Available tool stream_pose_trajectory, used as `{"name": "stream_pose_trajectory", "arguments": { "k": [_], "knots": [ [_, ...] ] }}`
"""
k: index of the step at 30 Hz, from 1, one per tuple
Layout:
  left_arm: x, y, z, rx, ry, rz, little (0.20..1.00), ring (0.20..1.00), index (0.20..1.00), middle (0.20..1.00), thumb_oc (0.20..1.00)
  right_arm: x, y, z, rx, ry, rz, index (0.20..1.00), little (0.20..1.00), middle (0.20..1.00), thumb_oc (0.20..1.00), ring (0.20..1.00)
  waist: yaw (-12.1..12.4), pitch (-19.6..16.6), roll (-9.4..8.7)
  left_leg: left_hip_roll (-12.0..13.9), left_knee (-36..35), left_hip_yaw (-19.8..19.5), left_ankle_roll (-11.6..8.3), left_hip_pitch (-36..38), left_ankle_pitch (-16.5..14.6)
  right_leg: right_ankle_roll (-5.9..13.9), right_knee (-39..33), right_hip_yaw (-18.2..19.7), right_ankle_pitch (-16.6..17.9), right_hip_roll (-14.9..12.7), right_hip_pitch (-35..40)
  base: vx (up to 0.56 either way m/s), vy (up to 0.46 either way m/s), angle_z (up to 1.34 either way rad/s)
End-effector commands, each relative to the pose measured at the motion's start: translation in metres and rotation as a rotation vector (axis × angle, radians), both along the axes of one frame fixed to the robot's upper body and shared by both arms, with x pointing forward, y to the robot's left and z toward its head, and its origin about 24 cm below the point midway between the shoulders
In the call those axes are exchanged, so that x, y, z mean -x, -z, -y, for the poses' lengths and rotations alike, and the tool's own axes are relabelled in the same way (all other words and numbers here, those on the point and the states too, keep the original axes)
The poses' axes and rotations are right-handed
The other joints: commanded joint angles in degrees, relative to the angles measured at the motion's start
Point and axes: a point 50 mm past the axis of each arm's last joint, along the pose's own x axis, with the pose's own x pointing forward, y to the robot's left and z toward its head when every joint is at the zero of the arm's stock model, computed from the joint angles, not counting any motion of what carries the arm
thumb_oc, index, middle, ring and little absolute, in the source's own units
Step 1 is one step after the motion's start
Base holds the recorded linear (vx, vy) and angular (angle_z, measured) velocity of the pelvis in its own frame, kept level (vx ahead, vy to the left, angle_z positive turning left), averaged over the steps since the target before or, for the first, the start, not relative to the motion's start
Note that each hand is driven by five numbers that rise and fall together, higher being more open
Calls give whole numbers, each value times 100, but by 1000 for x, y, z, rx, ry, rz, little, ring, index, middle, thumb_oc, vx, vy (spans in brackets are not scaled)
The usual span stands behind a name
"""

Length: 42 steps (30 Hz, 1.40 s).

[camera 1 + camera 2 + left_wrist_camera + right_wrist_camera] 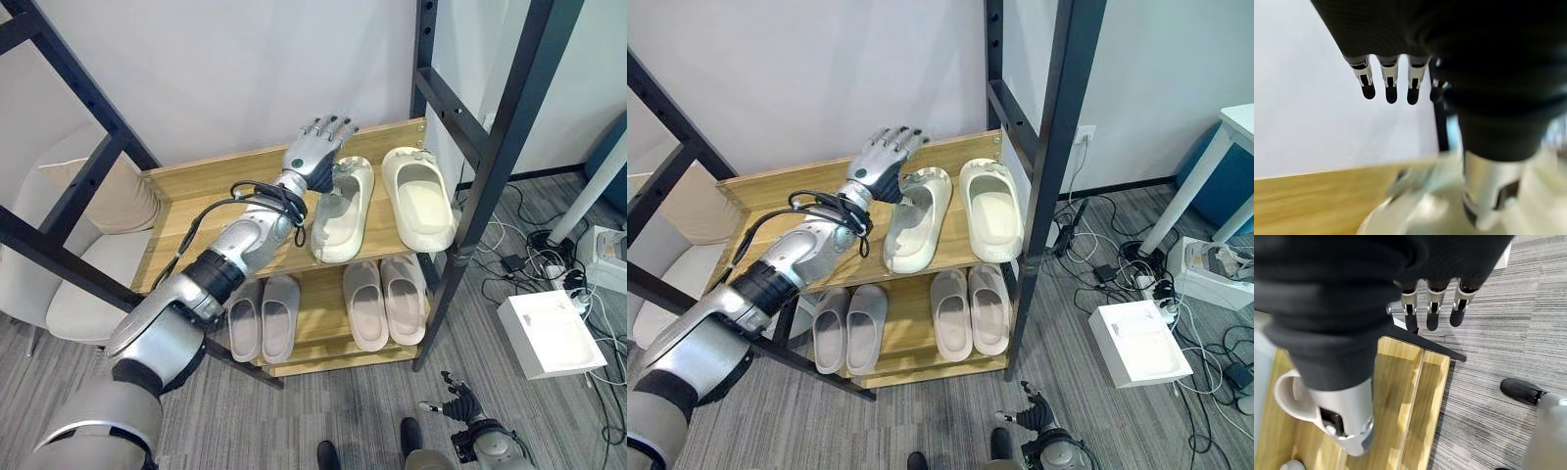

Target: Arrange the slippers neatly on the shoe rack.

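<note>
Hovering left hand point(315, 147), fingers spread, over tilted slipper point(342, 211) near shelf's point(196, 186) back edge

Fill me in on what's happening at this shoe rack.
The robot's left hand is up at the rack's top shelf, fingers straight, right by the tilted pale slipper there. Its partner slipper lies flat beside it. Two more pairs, grey and beige, sit side by side on the lower shelf. The right hand hangs low over the carpet, idle.
</note>
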Motion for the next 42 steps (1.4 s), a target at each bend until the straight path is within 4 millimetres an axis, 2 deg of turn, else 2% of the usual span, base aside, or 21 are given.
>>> {"name": "stream_pose_trajectory", "arguments": {
  "k": [1,3,4,5,6,8,9,10,11,13,14,19,21,22,27,28,29,34,38,40,42],
  "knots": [
    [12,-34,-28,265,112,-4,1000,1000,1000,1000,1000,-2,0,-13,-61,33,22,1000,1000,1000,1000,1000,207,56,-285,10,-37,-193,-178,228,-253,527,4,-282,-560,-213,403,0,0,0],
    [25,-21,-29,440,246,-109,1000,1000,1000,1000,1000,1,3,-16,-71,35,1,1000,1000,1000,1000,1000,259,46,-291,5,-37,-213,-179,229,-240,521,4,-305,-555,-218,413,-11,13,6],
    [31,-3,-31,616,342,-238,1000,1000,1000,1000,1000,3,5,-18,-74,31,-13,1000,1000,1000,1000,1000,264,36,-281,8,-37,-214,-179,238,-241,519,4,-314,-551,-221,421,-9,20,13],
    [38,27,-33,881,417,-402,1000,1000,1000,1000,1000,3,6,-21,-79,26,-18,1000,1000,1000,1000,1000,286,23,-296,10,-37,-217,-181,238,-238,512,4,-313,-546,-221,428,0,16,12],
    [38,27,-33,882,417,-403,1000,1000,1000,1000,1000,3,6,-21,-79,26,-19,1000,1000,1000,1000,1000,284,14,-295,10,-37,-217,-182,233,-239,512,4,-314,-546,-220,423,0,14,17],
    [40,58,-29,1060,424,-554,1000,1000,1000,1000,1000,1,7,-24,-88,13,-24,1000,1000,1000,1000,1000,290,8,-323,10,-37,-215,-187,236,-236,505,4,-316,-543,-218,423,-5,9,11],
    [40,58,-29,1060,424,-554,1000,1000,1000,1000,1000,1,7,-24,-88,13,-24,1000,1000,1000,1000,1000,290,8,-323,10,-37,-215,-187,237,-236,505,4,-316,-543,-218,423,0,0,0],
    [41,85,-30,1186,389,-680,1000,1000,1000,1000,1000,-2,7,-24,-97,13,-27,1000,1000,1000,1000,1000,280,7,-351,18,-37,-219,-192,232,-232,497,4,-323,-548,-214,428,0,0,0],
    [41,100,-30,1269,357,-743,1000,1000,1000,1000,1000,-6,6,-23,-99,14,-25,1000,1000,1000,1000,1000,274,1,-361,22,-37,-219,-195,232,-230,495,4,-321,-551,-214,430,0,0,0],
    [41,108,-30,1294,348,-788,1000,1000,1000,1000,1000,-11,4,-22,-99,16,-15,1000,1000,1000,1000,1000,270,-4,-364,24,-37,-218,-196,234,-232,495,4,-320,-554,-211,433,0,0,0],
    [40,122,-30,1297,285,-834,1000,1000,1000,1000,1000,-22,0,-21,-97,9,2,1000,1000,1000,1000,1000,263,-17,-380,20,-37,-210,-189,241,-243,501,4,-308,-550,-209,431,0,0,0],
    [33,124,-18,1324,267,-857,1000,1000,1000,1000,1000,-41,-6,-28,-103,-6,26,1000,1000,1000,1000,1000,271,-39,-409,14,-37,-193,-181,239,-252,510,4,-286,-531,-224,412,0,0,0],
    [31,118,-9,1318,293,-851,1000,1000,1000,1000,1000,-43,-6,-34,-111,-11,25,1000,1000,1000,1000,1000,261,-40,-409,15,-37,-183,-176,243,-257,514,4,-277,-530,-231,409,0,0,0],
    [31,118,-9,1318,293,-851,1000,1000,1000,1000,1000,-43,-6,-34,-111,-11,25,1000,1000,1000,1000,1000,261,-40,-409,15,-37,-183,-176,243,-257,514,4,-277,-530,-231,409,0,0,0],
    [33,95,20,1232,422,-852,1000,1000,1000,1000,1000,-36,-3,-39,-114,-25,13,1000,1000,1000,1000,1000,199,-57,-411,17,-37,-156,-164,256,-283,526,4,-253,-527,-233,402,0,0,0],
    [33,95,20,1232,422,-852,1000,1000,1000,1000,1000,-36,-3,-39,-114,-25,13,1000,1000,1000,1000,1000,200,-56,-411,17,-37,-156,-164,257,-283,526,4,-253,-528,-233,403,0,0,0],
    [35,86,31,1201,478,-859,1000,1000,1000,1000,1000,-34,-3,-41,-117,-35,13,1000,1000,1000,1000,1000,172,-57,-401,15,-37,-158,-159,262,-290,529,4,-254,-531,-233,405,0,0,0],
    [44,74,56,1131,604,-907,1000,1000,1000,1000,1000,-31,-3,-45,-122,-62,18,1000,1000,1000,1000,1000,119,-54,-377,6,-37,-156,-151,284,-308,537,4,-238,-545,-233,413,0,0,0],
    [45,73,62,1119,618,-919,1000,1000,1000,1000,1000,-30,-4,-46,-120,-66,18,1000,1000,1000,1000,1000,101,-52,-368,7,-37,-162,-148,287,-308,536,4,-234,-549,-232,418,0,0,0],
    [44,74,73,1097,623,-932,1000,1000,1000,1000,1000,-30,-3,-50,-119,-85,15,1000,1000,1000,1000,1000,77,-40,-360,6,-37,-164,-146,295,-304,533,4,-239,-560,-230,424,0,0,0],
    [43,74,73,1098,613,-926,1000,1000,1000,1000,1000,-30,-3,-50,-119,-88,15,1000,1000,1000,1000,1000,75,-38,-356,3,-37,-169,-145,297,-303,532,4,-245,-561,-229,427,0,0,0]
  ]
}}
